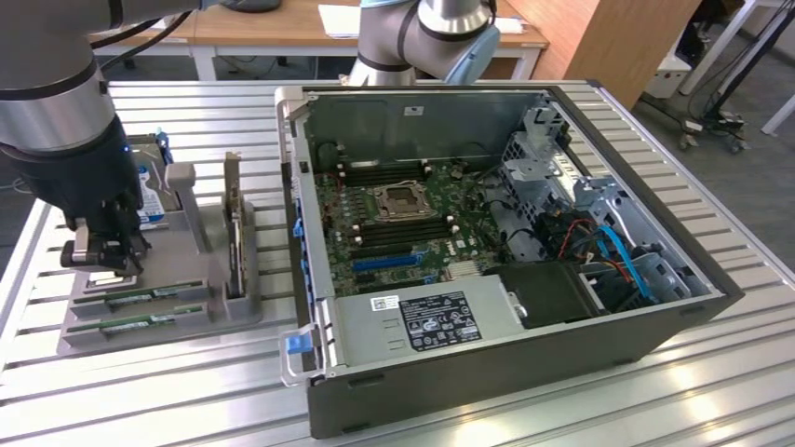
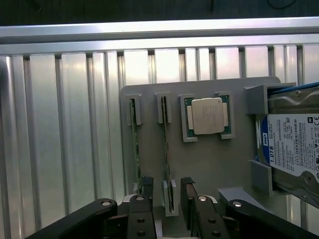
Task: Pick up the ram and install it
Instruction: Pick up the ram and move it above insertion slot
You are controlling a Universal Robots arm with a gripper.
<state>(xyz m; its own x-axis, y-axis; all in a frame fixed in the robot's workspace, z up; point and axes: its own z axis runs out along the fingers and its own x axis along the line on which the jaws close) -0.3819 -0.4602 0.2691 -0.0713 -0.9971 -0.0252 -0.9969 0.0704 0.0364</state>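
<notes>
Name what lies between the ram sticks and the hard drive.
A square processor chip lies between ram and hard drive on the grey holder, in the wrist view.

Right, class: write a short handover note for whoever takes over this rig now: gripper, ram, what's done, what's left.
Gripper: jaws open, low over the grey holder, one either side of a ram stick; nothing held.
Ram: that stick and a second stick stand on edge in holder slots.
Done: gripper lined up on the stick.
Left: the pick-up and the install into the motherboard of the open computer case.
</notes>
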